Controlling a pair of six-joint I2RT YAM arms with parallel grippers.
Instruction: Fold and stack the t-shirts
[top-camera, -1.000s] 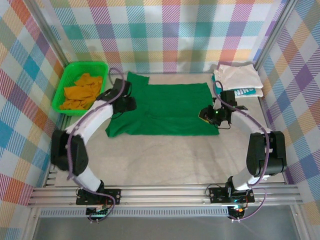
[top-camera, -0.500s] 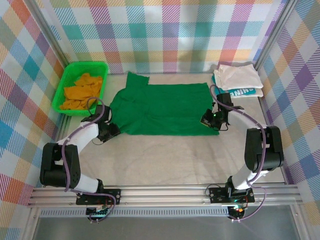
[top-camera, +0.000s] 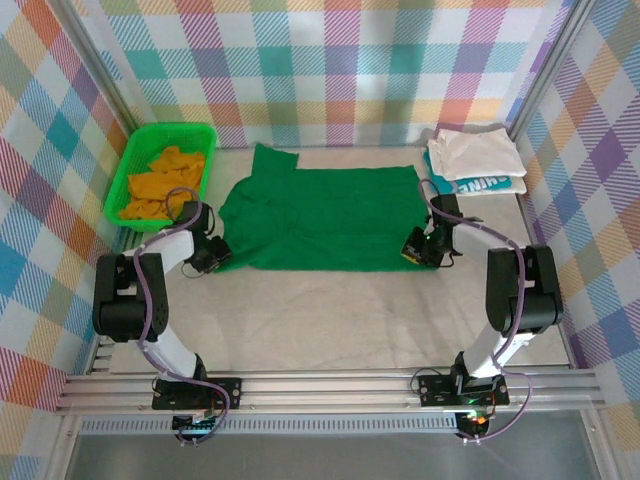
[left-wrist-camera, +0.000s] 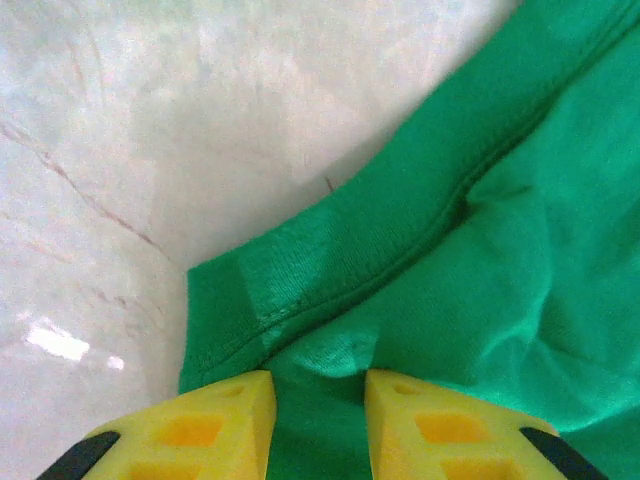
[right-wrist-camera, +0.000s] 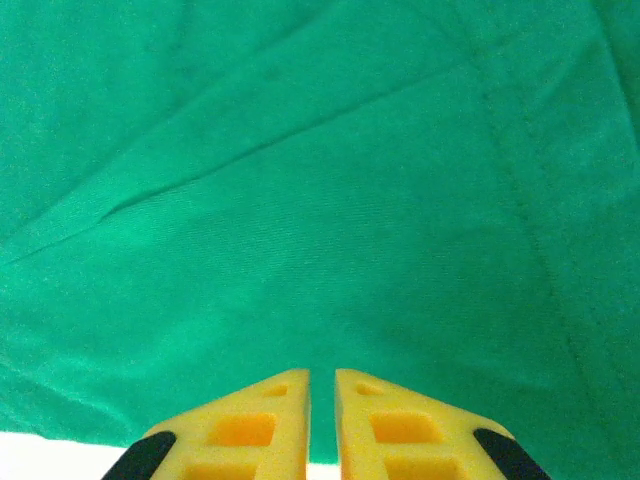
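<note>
Green t-shirt (top-camera: 320, 220) flat on table (top-camera: 330, 320)

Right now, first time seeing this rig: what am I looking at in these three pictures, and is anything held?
These are two robot arms bolted at the near edge of a table, each ending in a two-finger gripper. The wide picture comes from a fixed camera above and behind them. The two close-ups come from cameras on the wrists, with the yellow fingers at the bottom.

On the table are a green shirt spread flat, a basket holding an orange shirt, and at far right a white shirt on a teal shirt.

The left gripper is open, straddling the green shirt's near left corner. The right gripper is almost shut on its near right edge, but not pinching it.
</note>
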